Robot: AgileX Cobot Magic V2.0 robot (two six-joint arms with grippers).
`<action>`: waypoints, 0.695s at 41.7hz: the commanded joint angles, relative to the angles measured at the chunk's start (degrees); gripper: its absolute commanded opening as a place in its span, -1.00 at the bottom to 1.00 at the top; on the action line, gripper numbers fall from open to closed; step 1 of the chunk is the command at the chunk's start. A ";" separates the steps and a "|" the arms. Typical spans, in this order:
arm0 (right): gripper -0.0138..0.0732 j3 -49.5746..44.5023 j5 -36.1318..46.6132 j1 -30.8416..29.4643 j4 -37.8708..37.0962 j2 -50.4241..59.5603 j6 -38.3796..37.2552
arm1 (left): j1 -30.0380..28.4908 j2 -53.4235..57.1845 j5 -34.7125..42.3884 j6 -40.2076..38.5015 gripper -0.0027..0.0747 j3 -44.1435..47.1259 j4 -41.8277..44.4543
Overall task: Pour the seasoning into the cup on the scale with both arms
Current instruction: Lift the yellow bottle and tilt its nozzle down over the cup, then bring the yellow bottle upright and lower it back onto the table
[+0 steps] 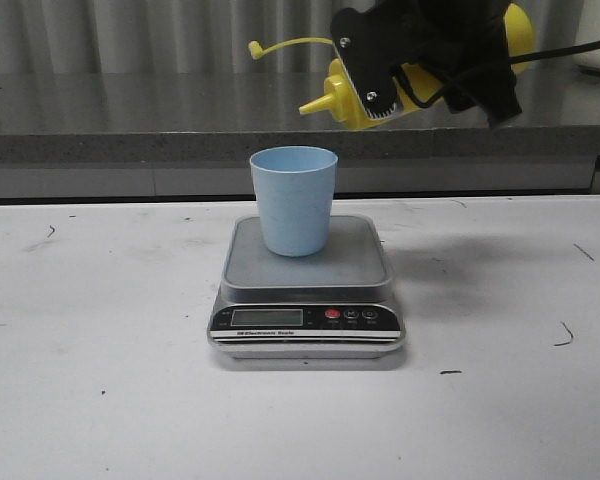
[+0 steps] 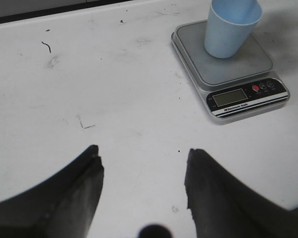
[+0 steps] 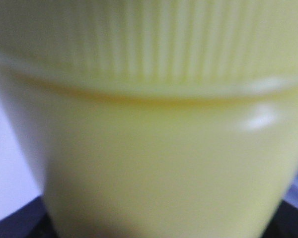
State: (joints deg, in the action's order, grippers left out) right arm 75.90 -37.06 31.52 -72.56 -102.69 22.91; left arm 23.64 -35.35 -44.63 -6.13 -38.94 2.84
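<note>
The light blue cup stands upright on the grey platform of the scale, mid-table. My right gripper is shut on the yellow seasoning bottle, held tilted above and to the right of the cup. Its cone nozzle points left, a little above the cup's rim, with the thin strap trailing left. The bottle fills the right wrist view, blurred. My left gripper is open and empty over bare table, near and to the left of the scale and cup. It does not show in the front view.
A dark grey ledge runs along the back of the white table. The scale's black front panel with LCD and red button faces the near edge.
</note>
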 commanded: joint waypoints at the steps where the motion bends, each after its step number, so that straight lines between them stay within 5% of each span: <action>1: 0.12 2.34 -0.24 0.19 -7.40 3.11 0.09 | -0.02 -0.06 4.04 -0.27 0.01 -1.40 0.22; 20: 0.12 2.34 -0.46 0.19 -7.09 3.11 -1.50 | -0.02 -0.06 4.04 -0.27 0.01 -1.40 0.22; 29: 0.12 2.34 -1.21 0.12 -1.52 3.11 -16.69 | -0.02 -0.06 4.15 -0.27 0.01 -1.40 0.22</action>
State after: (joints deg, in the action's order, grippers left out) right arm 75.90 -36.59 31.60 -72.60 -102.69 13.31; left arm 23.64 -35.35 -44.63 -6.13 -38.94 2.84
